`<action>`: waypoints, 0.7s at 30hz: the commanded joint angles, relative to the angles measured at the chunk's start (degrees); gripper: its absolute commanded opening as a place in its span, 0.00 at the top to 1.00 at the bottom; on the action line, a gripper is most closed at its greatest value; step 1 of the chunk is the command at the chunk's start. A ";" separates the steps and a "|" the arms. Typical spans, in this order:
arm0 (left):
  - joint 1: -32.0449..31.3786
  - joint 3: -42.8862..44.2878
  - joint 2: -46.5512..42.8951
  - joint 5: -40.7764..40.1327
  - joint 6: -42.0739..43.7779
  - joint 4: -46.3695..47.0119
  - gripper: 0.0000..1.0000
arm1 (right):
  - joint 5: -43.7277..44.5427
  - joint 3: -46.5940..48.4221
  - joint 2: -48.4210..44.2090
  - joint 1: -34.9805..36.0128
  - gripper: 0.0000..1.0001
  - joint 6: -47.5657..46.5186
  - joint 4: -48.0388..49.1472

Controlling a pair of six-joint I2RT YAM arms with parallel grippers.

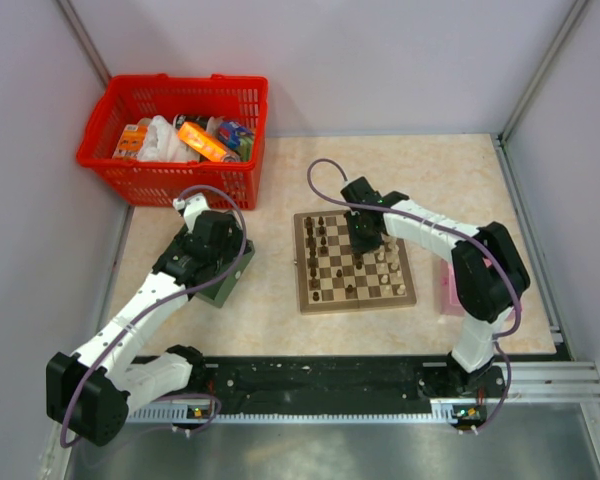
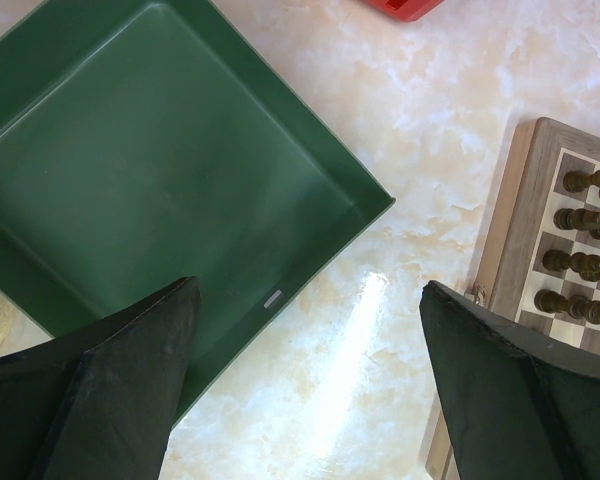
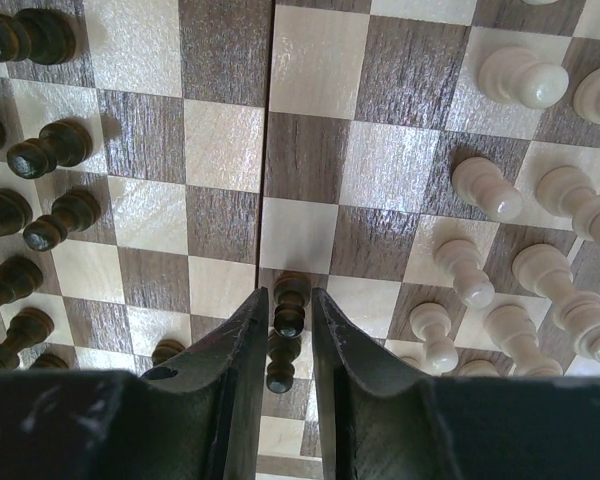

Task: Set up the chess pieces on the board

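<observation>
No legible text anywhere, print on packets [image 1: 202, 141] in red basket [image 1: 170, 182] too small

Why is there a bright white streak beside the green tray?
Left wrist view: that is glare, light bouncing off the glossy table next to the green tray. Right wrist view: the board only has a soft sheen, no harsh spot.

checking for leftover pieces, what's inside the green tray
The square green plastic tray shows only bare floor in the wrist view. Its near corner is hidden behind one black jaw of the left gripper, so that part cannot be checked.
</observation>
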 commanded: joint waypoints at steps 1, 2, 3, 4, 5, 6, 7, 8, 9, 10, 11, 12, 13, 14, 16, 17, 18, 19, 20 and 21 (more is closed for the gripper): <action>0.23 0.47 -0.27 -0.23 0.26 1.83 0.04 | -0.24 0.82 0.31 0.00 0.78 0.00 1.30; 0.23 0.56 -0.18 -0.14 0.17 1.83 0.04 | -0.33 1.00 0.23 0.00 0.80 -0.08 1.30; 0.23 0.56 -0.18 -0.05 0.26 1.83 0.04 | -0.50 1.00 0.31 0.00 0.82 -0.08 1.22; 0.23 0.48 -0.18 -0.05 0.26 1.83 0.04 | -0.59 1.08 0.14 0.08 0.82 -0.17 1.21; 0.32 0.47 -0.09 -0.14 0.26 1.74 0.04 | -1.03 1.17 -0.04 0.08 0.84 -0.26 1.21; 0.32 0.47 -0.09 -0.05 0.35 1.74 0.04 | -1.47 1.26 -0.21 0.00 0.84 -0.35 1.30; 0.23 0.47 -0.18 -0.14 0.17 1.83 0.04 | -1.73 1.52 -0.30 0.17 0.85 -0.35 1.22; 0.23 0.47 -0.01 -0.14 0.26 1.83 0.04 | -1.65 1.70 -0.47 0.34 0.85 -0.52 1.21; 0.23 0.47 -0.09 -0.05 0.17 1.83 0.04 | -1.74 2.05 -0.48 0.69 0.85 -0.61 1.21; 0.23 0.39 -0.09 -0.05 0.00 1.91 0.04 | -1.82 2.57 -0.39 1.13 0.85 -0.61 1.21; 0.23 0.30 -0.09 0.03 0.00 2.00 0.04 | -1.82 3.10 -0.39 1.66 0.85 -0.70 1.30; 0.23 0.30 -0.18 0.12 0.08 2.00 0.04 | -1.91 3.63 -0.21 2.27 0.85 -0.61 1.22; 0.23 0.39 -0.18 0.12 0.00 1.92 0.04 | -1.83 4.33 -0.13 2.98 0.85 -0.70 1.21; 0.32 0.39 -0.18 0.12 0.00 2.09 0.04 | -1.82 4.86 0.14 3.68 0.85 -0.70 1.21; 0.23 0.47 -0.35 -0.05 0.08 2.00 0.04 | -1.82 5.91 1.27 5.35 0.85 -0.44 1.21; 0.32 0.39 -0.44 -0.23 0.00 2.00 0.04 | -1.74 6.44 1.72 6.05 0.85 -0.26 1.21; 0.23 0.30 -0.44 -0.23 0.08 1.92 0.04 | -1.91 6.97 2.42 6.58 0.85 -0.26 1.21; 0.32 0.30 -0.53 -0.14 0.00 1.83 0.04 | -2.00 7.15 2.77 7.28 0.85 0.00 1.30; 0.23 0.30 -0.70 -0.23 0.08 1.83 0.04 | -2.09 7.67 3.30 7.64 0.85 0.09 1.22; 0.23 0.30 -0.79 -0.32 -0.09 1.74 0.04 | -2.18 7.85 3.65 8.16 0.85 0.27 1.21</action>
